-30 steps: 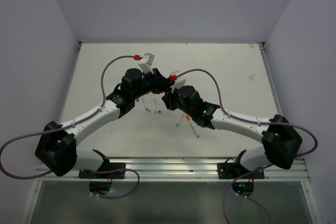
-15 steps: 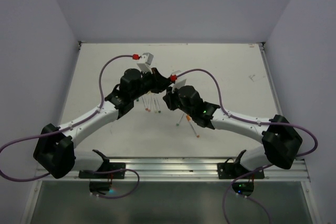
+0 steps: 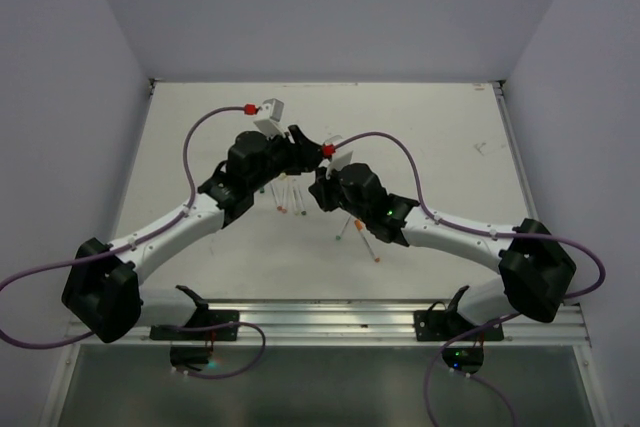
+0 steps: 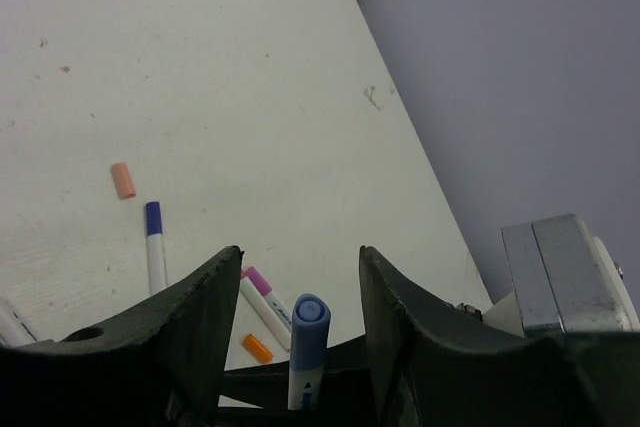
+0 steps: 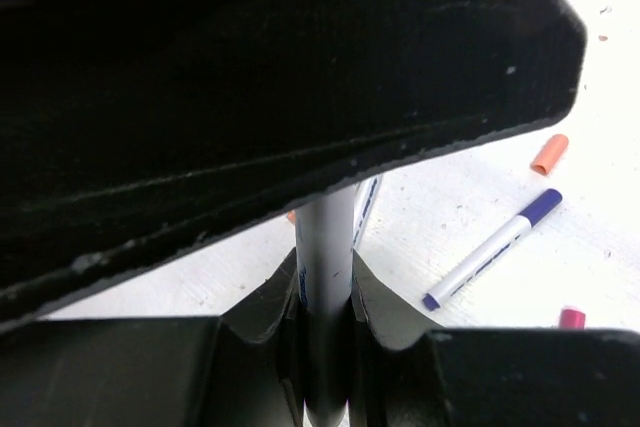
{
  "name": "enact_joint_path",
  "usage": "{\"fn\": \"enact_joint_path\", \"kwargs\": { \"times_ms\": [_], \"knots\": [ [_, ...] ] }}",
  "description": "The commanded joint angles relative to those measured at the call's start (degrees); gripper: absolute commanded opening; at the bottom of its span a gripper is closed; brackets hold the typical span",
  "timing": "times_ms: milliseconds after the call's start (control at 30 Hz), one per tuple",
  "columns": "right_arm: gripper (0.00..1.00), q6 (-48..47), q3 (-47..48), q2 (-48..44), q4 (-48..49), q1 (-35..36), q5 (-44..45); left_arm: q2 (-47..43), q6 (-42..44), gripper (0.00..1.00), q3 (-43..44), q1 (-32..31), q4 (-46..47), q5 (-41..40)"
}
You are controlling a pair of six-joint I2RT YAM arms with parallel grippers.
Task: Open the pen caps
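My right gripper (image 5: 326,292) is shut on a white pen barrel (image 5: 326,247) and holds it upright above the table. In the left wrist view that pen's blue cap (image 4: 309,332) is on the barrel and stands between the jaws of my left gripper (image 4: 300,257), which is open with gaps on both sides. Loose orange caps (image 4: 123,180) (image 4: 257,348) lie on the table. A pink cap (image 5: 572,318) shows at the right wrist view's lower edge. In the top view the left gripper (image 3: 297,142) and right gripper (image 3: 318,187) meet at the table's middle.
Pens lie under the grippers: a blue-capped one (image 4: 153,247), a pink-capped one (image 4: 262,297), and more (image 3: 365,232) in front of the right arm. Another orange cap (image 5: 549,154) and a blue-capped pen (image 5: 490,249) lie to the right. Grey walls enclose the table (image 3: 440,127).
My left wrist has shifted a little to the left and back, its cable loop moving with it. The right arm has held still with the pen.
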Motion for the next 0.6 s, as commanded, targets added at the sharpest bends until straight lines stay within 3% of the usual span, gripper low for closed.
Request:
{"fn": "enact_joint_path", "kwargs": {
  "times_ms": [0, 133, 267, 367, 533, 567],
  "knots": [
    [0.00, -0.96, 0.74, -0.19, 1.23, 0.33, -1.38, -0.31, -2.26, 0.55, 1.92, -0.18, 1.09, -2.05],
    [0.00, -1.39, 1.00, -0.10, 1.50, 0.33, -2.52, 1.28, -3.40, 0.52, 2.54, -0.18, 1.43, -1.61],
    [0.00, -1.48, 1.09, 0.07, 1.58, 0.33, -2.70, 2.25, -4.19, 0.42, 2.28, -0.18, 1.52, -1.17],
    [0.00, -1.48, 1.18, 0.16, 1.58, 0.33, -2.79, 2.34, -4.45, 0.30, 1.84, -0.18, 1.52, -1.35],
    [0.00, -1.75, 1.53, 0.69, 0.97, 0.42, -3.32, 2.25, -4.37, 0.00, 1.93, -0.18, 1.44, -2.49],
    [0.00, -1.75, 1.44, 0.69, 0.79, 0.33, -3.49, 2.08, -4.28, 0.00, 2.10, -0.26, 1.17, -3.01]
  ]
}}
